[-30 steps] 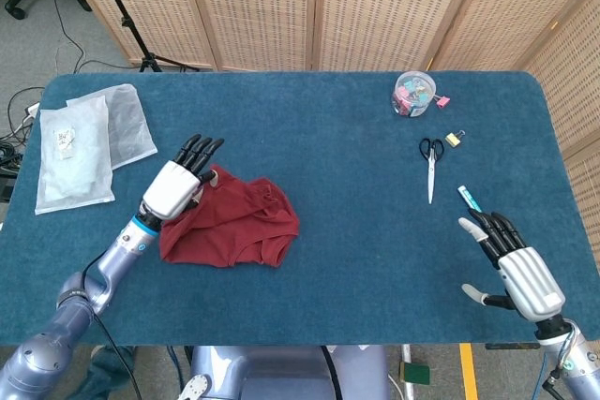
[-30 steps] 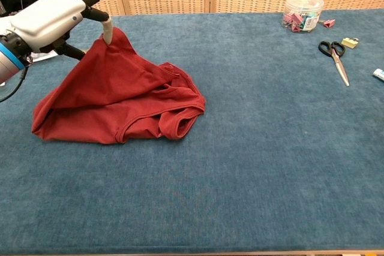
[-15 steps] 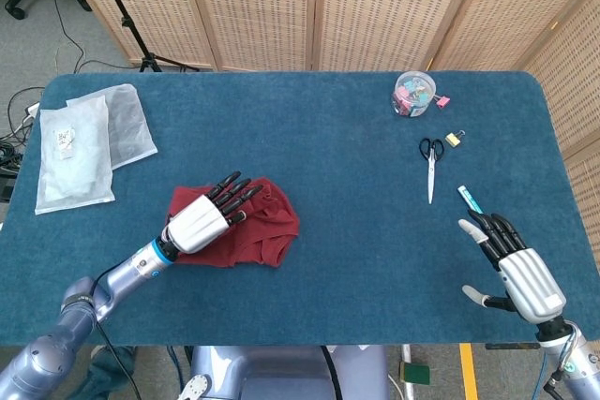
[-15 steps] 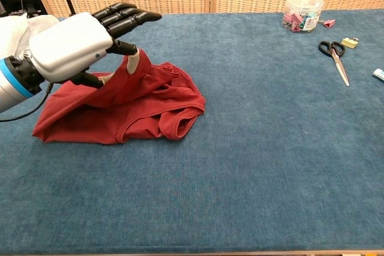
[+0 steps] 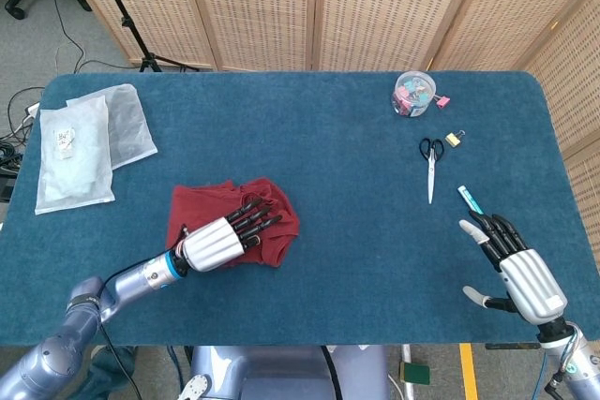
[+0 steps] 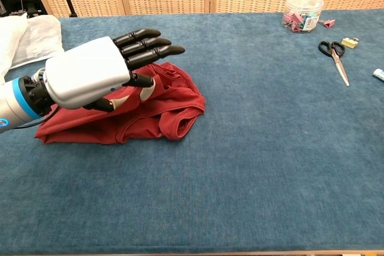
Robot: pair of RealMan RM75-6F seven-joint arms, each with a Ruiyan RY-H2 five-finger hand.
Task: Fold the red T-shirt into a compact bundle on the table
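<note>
- left robot hand (image 6: 96, 79) is over the shirt (image 6: 171, 103), thumb pinching a fold, other fingers straight
- shirt's bunched on the worktop (image 5: 328, 138), left of centre
- right robot hand (image 5: 520, 274) is spread, empty, well apart, so left does the next fold imo

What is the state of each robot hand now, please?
Left robot hand: pinches a fold of the red T-shirt, other fingers straight.
Right robot hand: open, holding nothing.

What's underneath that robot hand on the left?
The left robot hand lies over the red T-shirt, bunched on the blue table, pinching a fold of cloth. How the cloth lies beneath the palm is hidden.
</note>
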